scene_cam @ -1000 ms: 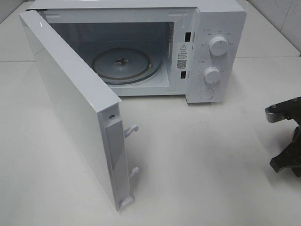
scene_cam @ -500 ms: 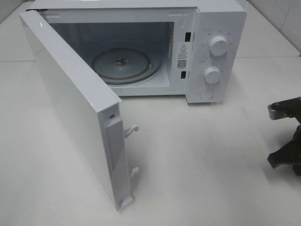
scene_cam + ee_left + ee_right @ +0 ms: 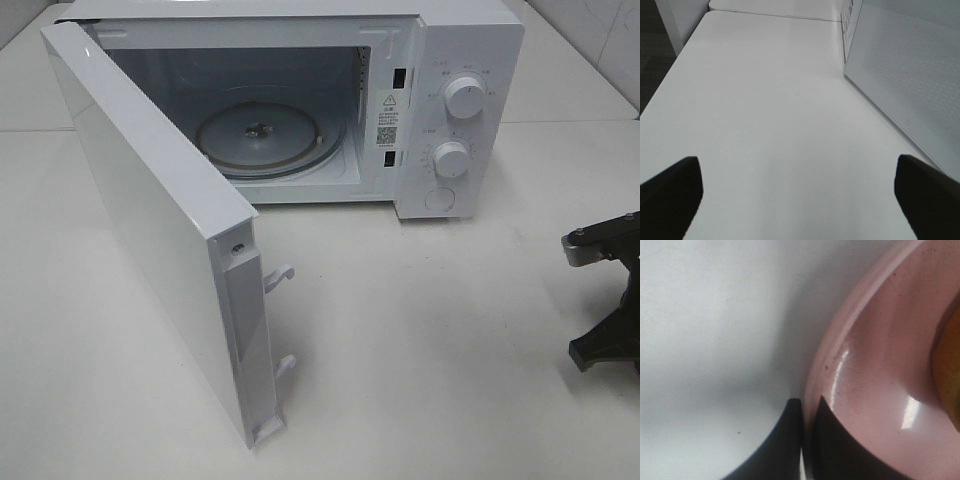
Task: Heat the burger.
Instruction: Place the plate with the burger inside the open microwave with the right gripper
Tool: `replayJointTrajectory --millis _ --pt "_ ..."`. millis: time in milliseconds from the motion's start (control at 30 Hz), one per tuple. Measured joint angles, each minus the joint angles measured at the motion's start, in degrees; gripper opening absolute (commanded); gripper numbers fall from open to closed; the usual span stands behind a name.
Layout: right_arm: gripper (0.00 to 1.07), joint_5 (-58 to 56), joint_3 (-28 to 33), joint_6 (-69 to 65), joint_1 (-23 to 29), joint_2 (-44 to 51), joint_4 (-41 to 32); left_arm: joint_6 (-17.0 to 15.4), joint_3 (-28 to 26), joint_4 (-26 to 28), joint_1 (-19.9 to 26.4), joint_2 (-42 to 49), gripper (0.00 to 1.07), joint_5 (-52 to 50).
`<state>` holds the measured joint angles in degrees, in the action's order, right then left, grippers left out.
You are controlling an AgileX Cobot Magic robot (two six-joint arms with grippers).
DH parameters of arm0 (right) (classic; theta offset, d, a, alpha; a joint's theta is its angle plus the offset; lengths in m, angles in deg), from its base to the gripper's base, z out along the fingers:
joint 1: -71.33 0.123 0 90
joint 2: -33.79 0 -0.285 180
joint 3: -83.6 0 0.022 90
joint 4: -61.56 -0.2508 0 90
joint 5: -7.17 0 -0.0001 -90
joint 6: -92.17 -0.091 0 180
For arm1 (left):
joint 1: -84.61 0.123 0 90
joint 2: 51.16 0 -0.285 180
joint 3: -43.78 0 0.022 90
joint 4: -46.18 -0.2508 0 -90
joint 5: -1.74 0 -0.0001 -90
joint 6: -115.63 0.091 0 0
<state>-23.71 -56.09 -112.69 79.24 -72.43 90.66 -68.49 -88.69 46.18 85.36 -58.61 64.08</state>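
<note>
At 4 o'clock on table (image 3: 450, 350), R gripper (image 3: 804, 407) is clamped on plate (image 3: 837, 347) rim, one finger each side; burger (image 3: 951, 375) sits on plate, only bun edge visible. L gripper (image 3: 800, 200) fully open, empty, above table beside microwave door (image 3: 910, 75).

A wide white table (image 3: 450, 350) fills nearly all of the high view, matte and evenly lit, with only soft shadows on it. A thin seam (image 3: 565, 122) runs across it from nine o'clock to three o'clock, where a second white tabletop (image 3: 570, 85) butts against the first. At one o'clock, past the far edge, lies a pale tiled surface (image 3: 605, 35); wall or floor cannot be told. At eleven o'clock a dark grey corner (image 3: 12, 18) shows. The left wrist view shows dark floor (image 3: 655, 65) beside the table's edge.
</note>
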Motion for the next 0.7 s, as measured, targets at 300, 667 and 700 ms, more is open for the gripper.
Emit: replayJointTrajectory --millis 300,667,700 --pt "0.0 -2.12 0.06 -4.18 2.69 1.09 2.64 0.0 0.0 0.0 0.0 0.0 0.97 0.0" --pt "0.0 -8.77 0.23 -5.73 3.09 10.03 3.5 0.0 0.0 0.0 0.0 0.0 0.97 0.0" --pt "0.0 -9.8 0.29 -5.73 3.09 11.34 3.55 0.0 0.0 0.0 0.0 0.0 0.97 0.0"
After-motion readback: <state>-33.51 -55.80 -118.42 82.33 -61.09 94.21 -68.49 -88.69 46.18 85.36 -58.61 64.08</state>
